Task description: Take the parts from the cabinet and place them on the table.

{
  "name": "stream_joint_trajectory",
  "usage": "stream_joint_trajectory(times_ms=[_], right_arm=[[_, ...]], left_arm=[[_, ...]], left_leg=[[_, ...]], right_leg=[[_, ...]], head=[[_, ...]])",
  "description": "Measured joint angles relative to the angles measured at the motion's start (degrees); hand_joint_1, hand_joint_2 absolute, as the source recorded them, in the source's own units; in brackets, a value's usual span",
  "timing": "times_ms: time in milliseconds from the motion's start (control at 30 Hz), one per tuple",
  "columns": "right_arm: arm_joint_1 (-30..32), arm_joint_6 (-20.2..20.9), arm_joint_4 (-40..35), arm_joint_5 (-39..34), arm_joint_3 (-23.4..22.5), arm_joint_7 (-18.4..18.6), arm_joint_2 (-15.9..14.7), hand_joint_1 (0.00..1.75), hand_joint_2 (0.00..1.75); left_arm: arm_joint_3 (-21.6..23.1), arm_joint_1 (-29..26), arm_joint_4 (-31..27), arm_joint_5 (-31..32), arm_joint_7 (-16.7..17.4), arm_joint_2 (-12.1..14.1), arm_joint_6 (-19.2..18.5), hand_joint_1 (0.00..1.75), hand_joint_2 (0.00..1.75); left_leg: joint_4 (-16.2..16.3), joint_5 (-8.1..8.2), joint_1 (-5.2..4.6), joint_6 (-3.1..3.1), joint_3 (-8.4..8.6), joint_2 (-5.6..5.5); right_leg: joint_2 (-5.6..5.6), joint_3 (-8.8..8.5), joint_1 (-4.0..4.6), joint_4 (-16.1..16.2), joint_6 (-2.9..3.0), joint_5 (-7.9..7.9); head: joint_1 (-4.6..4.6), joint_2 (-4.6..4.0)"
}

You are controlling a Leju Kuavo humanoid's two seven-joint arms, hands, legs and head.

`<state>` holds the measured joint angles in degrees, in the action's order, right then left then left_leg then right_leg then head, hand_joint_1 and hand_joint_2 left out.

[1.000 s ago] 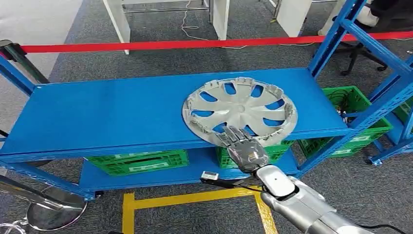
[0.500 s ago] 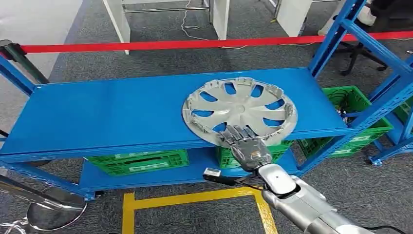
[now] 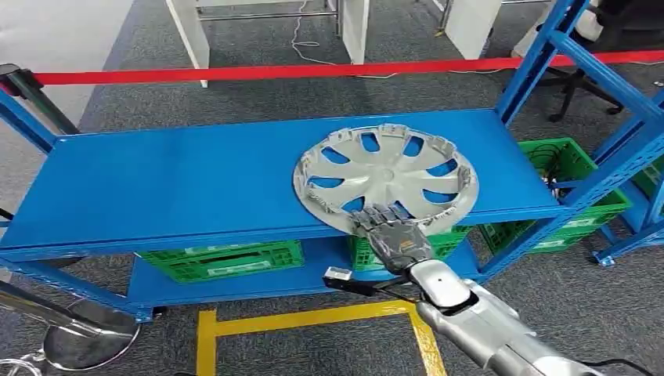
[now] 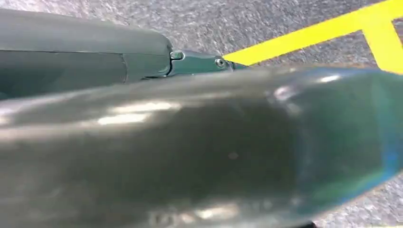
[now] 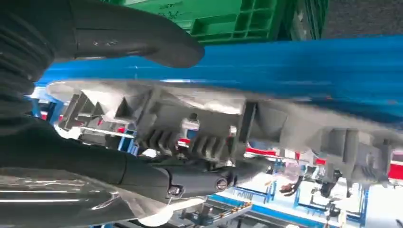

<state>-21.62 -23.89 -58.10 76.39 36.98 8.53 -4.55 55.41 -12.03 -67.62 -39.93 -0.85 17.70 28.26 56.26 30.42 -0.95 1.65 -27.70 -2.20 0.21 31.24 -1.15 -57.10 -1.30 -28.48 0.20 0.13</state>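
A silver hubcap point(image 3: 385, 176) lies flat on the blue cabinet shelf point(image 3: 172, 180), its near rim hanging over the shelf's front edge. My right hand point(image 3: 391, 235) is at that near rim, with its fingers point(image 3: 380, 218) laid over the top of it. In the right wrist view the ribbed underside of the hubcap point(image 5: 266, 118) runs between the dark fingers point(image 5: 190, 178) and the thumb point(image 5: 142, 42). The thumb stands off the rim, with blue shelf edge showing in the gap. The left wrist view shows a dark finger point(image 4: 95, 57) of my left hand over grey carpet, too blurred to read its state.
Green crates point(image 3: 223, 261) sit on the lower shelf, and another green crate point(image 3: 579, 188) is in the rack to the right. Blue uprights point(image 3: 540, 55) frame the shelf's right end. Red barrier tape point(image 3: 235, 73) runs behind. Yellow floor tape point(image 3: 313, 317) and a stanchion base point(image 3: 78, 337) lie below.
My right hand has crept slightly forward over the hubcap's near rim. The hubcap has not moved.
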Motion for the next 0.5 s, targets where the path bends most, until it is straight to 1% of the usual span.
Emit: stream_joint_trajectory(times_ms=[100, 200, 500], right_arm=[[-0.6, -0.9, 0.4, -0.3, 0.0, -0.3, 0.4, 1.75, 1.75], [-0.9, -1.5, 0.7, -0.3, 0.0, -0.4, 0.8, 1.75, 1.75], [-1.2, -1.8, 1.2, -0.2, 0.0, -0.4, 1.2, 1.75, 1.75]], left_arm=[[-0.8, 0.3, 2.3, -0.2, -1.5, -1.0, -2.2, 0.00, 0.00], [-1.7, 0.4, 4.8, 0.0, -2.2, -2.1, -3.7, 0.00, 0.00], [-2.8, 0.6, 7.7, 0.4, -2.3, -3.4, -3.8, 0.00, 0.00]], left_leg=[[0.0, 0.00, 0.00, 0.00, 0.02, -0.01], [0.0, 0.00, 0.00, 0.00, 0.03, 0.00], [0.0, 0.00, 0.00, 0.00, 0.04, 0.00]], right_leg=[[-0.02, -0.03, 0.00, 0.0, 0.00, 0.00], [-0.01, -0.04, 0.00, 0.0, 0.00, 0.00], [-0.01, -0.05, 0.00, 0.0, 0.00, 0.00]], head=[[0.02, 0.00], [0.00, 0.00], [0.00, 0.00]])
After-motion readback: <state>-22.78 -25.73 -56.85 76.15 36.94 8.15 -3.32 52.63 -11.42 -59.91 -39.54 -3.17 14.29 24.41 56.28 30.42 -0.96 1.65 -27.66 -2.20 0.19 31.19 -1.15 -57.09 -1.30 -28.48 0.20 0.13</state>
